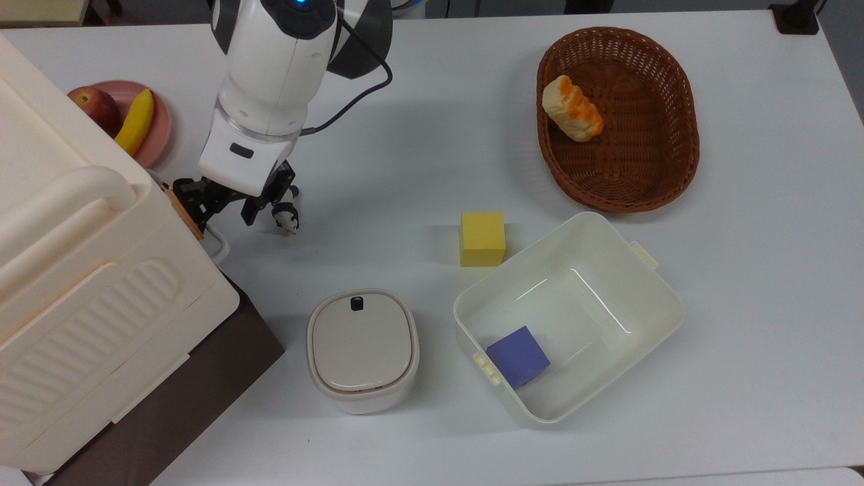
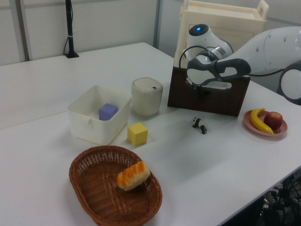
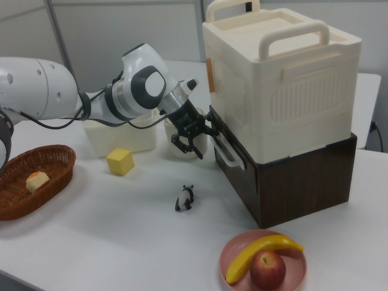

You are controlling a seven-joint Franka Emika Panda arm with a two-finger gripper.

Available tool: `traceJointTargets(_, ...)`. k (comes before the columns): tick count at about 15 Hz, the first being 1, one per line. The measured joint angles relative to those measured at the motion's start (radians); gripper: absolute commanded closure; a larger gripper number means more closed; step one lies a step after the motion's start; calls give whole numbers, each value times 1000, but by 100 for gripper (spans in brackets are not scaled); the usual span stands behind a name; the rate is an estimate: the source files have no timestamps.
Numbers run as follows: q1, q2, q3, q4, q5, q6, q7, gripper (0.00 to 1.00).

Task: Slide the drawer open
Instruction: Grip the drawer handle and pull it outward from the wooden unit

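Arm: a white robot arm reaches in from the top view's upper edge toward the left side of a white table (image 1: 418, 115).
Gripper: the black gripper (image 3: 193, 140) hovers just in front of the dark cabinet's front, at its white loop handle; its two fingers stand spread apart with the handle's bar between them. In the top view the gripper (image 1: 226, 210) sits next to the cabinet's corner.
Drawer: the drawer (image 3: 229, 159) is in the dark brown cabinet under a big cream box, and its front lies flush with the cabinet, so it looks shut. In the left view the drawer (image 2: 207, 96) faces the camera, partly hidden by the arm.
Handle: the white loop handle (image 3: 225, 155) sticks out from the drawer front, close to the gripper; whether they touch cannot be told.
Cream box: a large ribbed cream box (image 3: 279, 79) with top handles stands on the cabinet.
Toy panda: a small black and white panda (image 3: 185, 197) stands on the table near the gripper.
Fruit plate: a pink plate (image 3: 297, 276) holds a banana (image 3: 260, 253) and an apple (image 3: 267, 270).
Lidded pot: a rounded cream pot (image 1: 362, 349) with a lid stands in front of the cabinet.
Tub: an open white tub (image 1: 607, 243) holds a purple block (image 1: 518, 356).
Yellow block: a yellow block (image 1: 482, 239) sits just beside the tub.
Basket: a brown wicker basket (image 1: 661, 169) holds a piece of bread (image 1: 572, 108).
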Motion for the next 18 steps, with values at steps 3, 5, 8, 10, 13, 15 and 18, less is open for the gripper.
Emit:
traceJointTargets(3, 0, 0, -1, 2, -3, 3, -1, 67)
traceJointTargets(5, 0, -4, -2, 0, -10, 4, -22, 67)
traceJointTargets(8, 2, -23, -2, -25, -11, 4, -42, 67)
traceJointTargets(10, 4, -51, 0, -62, -11, 4, -43, 67)
traceJointTargets(13, 12, -103, 8, -127, -11, 4, -43, 67)
traceJointTargets(15, 26, -133, 8, -168, -11, 4, -43, 67)
traceJointTargets(18, 43, -175, 8, -225, -11, 4, -43, 67)
